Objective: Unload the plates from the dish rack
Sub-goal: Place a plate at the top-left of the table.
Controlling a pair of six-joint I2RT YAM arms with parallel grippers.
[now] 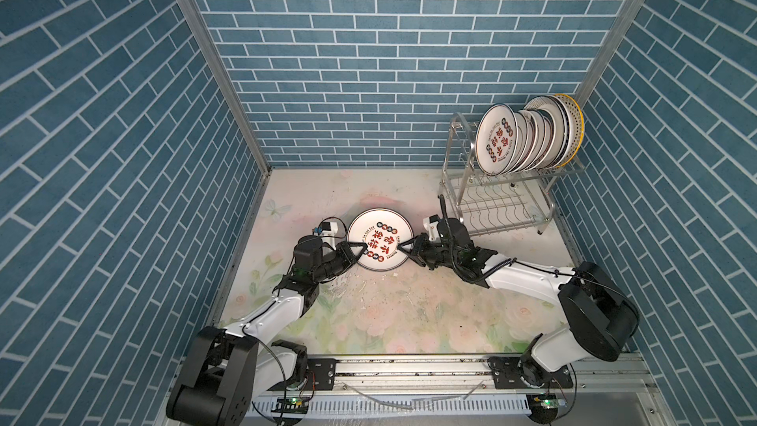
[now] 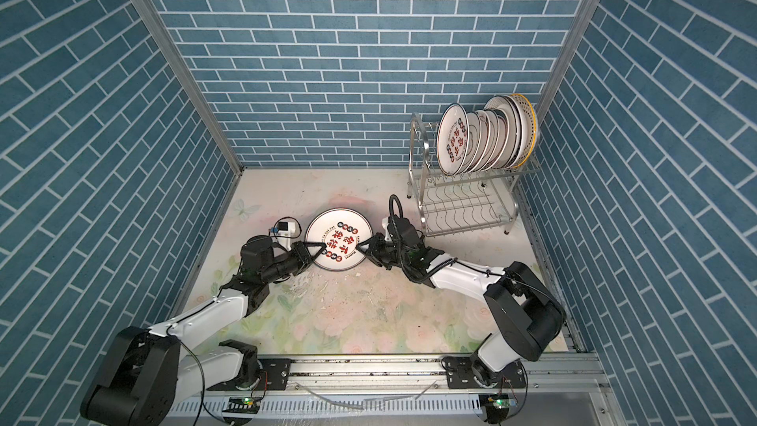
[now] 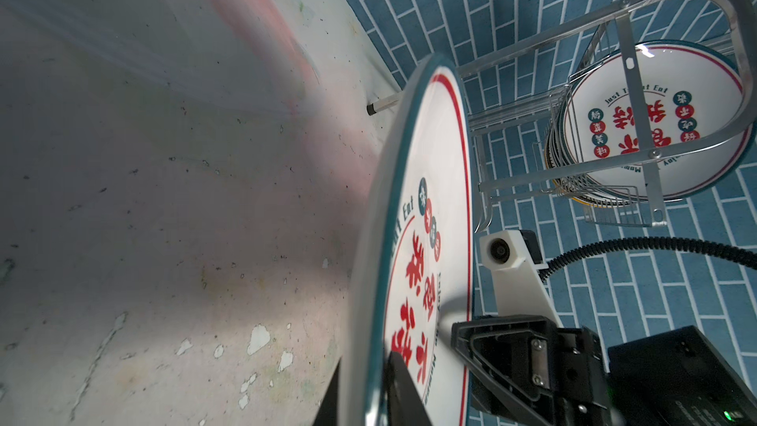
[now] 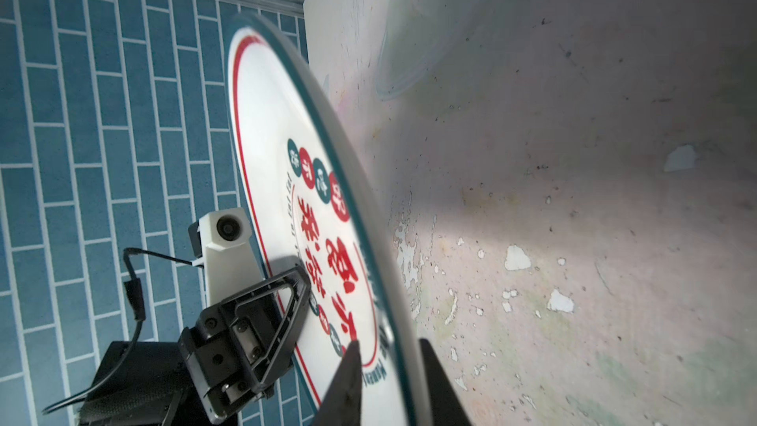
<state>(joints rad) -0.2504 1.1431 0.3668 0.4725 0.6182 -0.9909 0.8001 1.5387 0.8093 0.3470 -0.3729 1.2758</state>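
Item 1, nearest: worktop (image 1: 368, 321), floral print, scuffed and flaking.

Item 2, mid-worktop: plate (image 1: 380, 239), white with a teal rim and red characters, face up and roughly level. It is carried clear of the surface between the two arms.
- Step in hand, by my reading: a pass from one arm to the other before the plate is set down.
- To do it well: one side lets go only once the other's pinch is firm, and the plate stays level, since a hold on a single edge invites drooping.
- Left jaws: closed on the rim at the plate's left edge, one side on the face and the other beneath.
- Right jaws: astride the opposite rim. I cannot tell whether they are pinching or slack.

Item 3, far right corner: dish rack (image 1: 495, 206). The upper tier carries the other plates (image 1: 528, 137) on edge, packed close. The lower tier is bare.
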